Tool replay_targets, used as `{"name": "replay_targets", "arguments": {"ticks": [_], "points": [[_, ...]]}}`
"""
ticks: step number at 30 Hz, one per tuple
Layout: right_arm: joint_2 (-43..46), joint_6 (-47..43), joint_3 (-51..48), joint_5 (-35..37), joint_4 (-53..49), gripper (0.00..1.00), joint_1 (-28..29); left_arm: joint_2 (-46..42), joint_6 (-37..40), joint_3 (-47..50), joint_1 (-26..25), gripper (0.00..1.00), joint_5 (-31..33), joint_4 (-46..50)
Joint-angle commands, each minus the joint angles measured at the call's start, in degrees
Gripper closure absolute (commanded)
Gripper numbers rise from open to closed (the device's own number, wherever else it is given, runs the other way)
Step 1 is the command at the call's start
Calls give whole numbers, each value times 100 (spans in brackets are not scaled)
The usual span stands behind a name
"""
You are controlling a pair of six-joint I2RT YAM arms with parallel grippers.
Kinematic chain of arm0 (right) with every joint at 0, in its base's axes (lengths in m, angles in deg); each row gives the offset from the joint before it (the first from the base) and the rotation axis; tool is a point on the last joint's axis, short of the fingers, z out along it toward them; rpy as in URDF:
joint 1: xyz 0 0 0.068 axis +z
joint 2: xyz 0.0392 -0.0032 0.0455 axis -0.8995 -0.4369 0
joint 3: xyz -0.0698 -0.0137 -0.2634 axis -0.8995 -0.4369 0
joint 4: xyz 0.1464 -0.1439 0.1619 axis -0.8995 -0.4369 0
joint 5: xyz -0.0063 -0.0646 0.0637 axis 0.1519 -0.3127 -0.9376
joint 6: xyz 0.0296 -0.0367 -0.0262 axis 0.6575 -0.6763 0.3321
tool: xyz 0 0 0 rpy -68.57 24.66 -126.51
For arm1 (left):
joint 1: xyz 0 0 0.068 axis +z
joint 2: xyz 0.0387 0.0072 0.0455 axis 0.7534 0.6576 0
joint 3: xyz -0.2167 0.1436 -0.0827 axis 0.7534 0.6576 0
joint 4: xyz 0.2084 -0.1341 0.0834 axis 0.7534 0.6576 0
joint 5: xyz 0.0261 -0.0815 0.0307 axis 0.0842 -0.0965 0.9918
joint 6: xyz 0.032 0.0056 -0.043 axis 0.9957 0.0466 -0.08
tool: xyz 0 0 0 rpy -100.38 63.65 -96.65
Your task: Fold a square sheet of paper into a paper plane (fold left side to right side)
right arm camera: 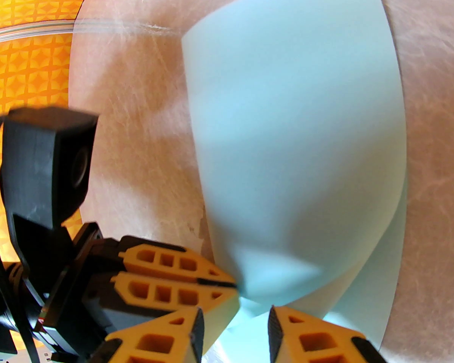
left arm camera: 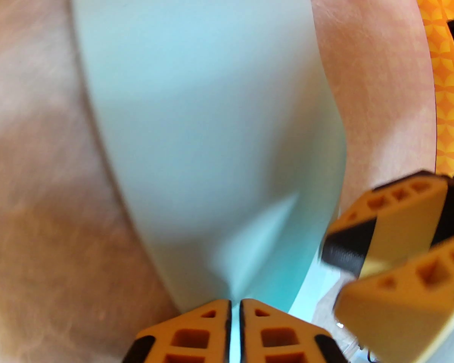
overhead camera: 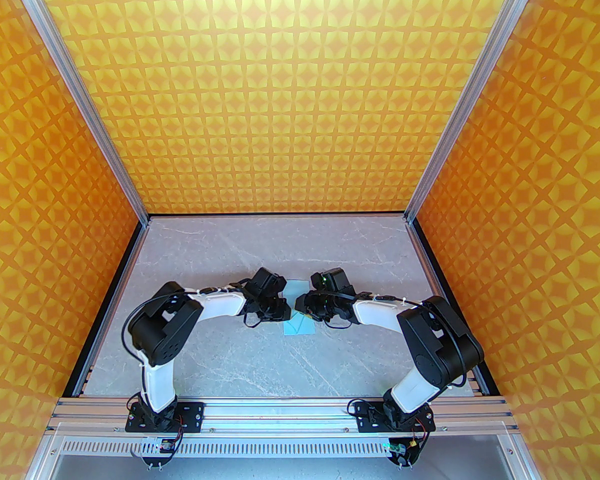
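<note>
The left gripper [left arm camera: 233, 305] has its orange, lattice-moulded fingers [left arm camera: 191, 335] pressed almost together, with only a hairline slit between the black pads, nipping the lifted edge of the sheet [left arm camera: 196, 108]; the right gripper [right arm camera: 236, 312] stands partly open, its fingers [right arm camera: 166, 338] apart on either side of the same fold, and whether they touch it I cannot tell; the sheet is thin, matte and pale blue, bowed up from the fingertips into a smooth curved loop over its lower layer; it lies on the grey marbled table [overhead camera: 220, 248], directly between the two wrists.
</note>
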Motion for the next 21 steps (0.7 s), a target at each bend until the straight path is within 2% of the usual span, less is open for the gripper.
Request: {"name": "replay_targets", "arguments": {"ticks": [1,5,10,14,21], "points": [[-39,77,129,129,102,65,-6,-432,-229,233,46,82,104,-240],[-85,87,133,134,113,65,-6,-684,-431,496,64,81,100,-642],[-75,95,130,141,113,65,-5,-808,-782,868,56,74,-7,-1158],[-54,88,134,150,104,66,-6,-825,-1211,1217,24,74,-186,-1787],[-46,87,126,147,104,65,-5,-850,-1460,1363,-112,73,-234,-2058]]}}
